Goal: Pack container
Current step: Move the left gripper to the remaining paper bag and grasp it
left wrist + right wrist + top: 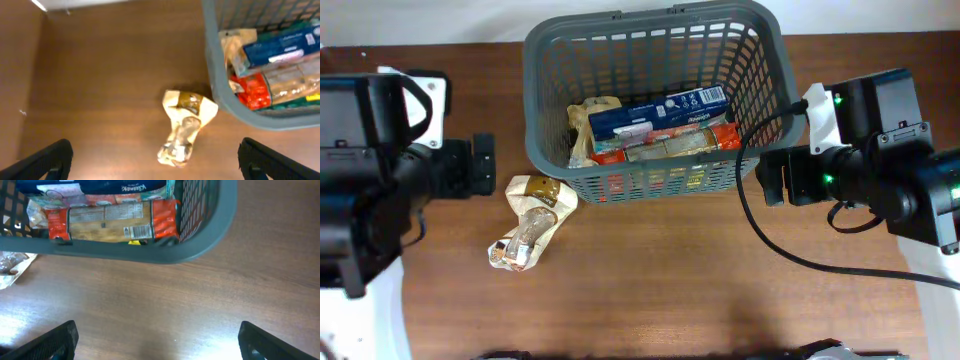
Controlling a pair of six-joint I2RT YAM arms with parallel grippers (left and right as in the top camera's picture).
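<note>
Big dark grey slotted plastic basket (pixel 531 100) set at far middle of brown wooden table (pixel 670 280), packets inside. Crumpled tan bag (pixel 530 222) laid just beside it. Left gripper (pixel 482 165), right gripper (pixel 772 185): fingers spread wide apart.

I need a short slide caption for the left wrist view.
Left end effector open above a tan packet beside the grey basket.

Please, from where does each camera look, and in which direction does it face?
Overhead: above the table, facing straight down on the container and a tan packet; both arms show, left gripper, right gripper.
Left wrist: above the tan packet, facing down; its fingers at the bottom corners.
Right wrist: at the container's near wall, facing down; its fingers likewise.
Both wrist views share the container's red packet.
</note>
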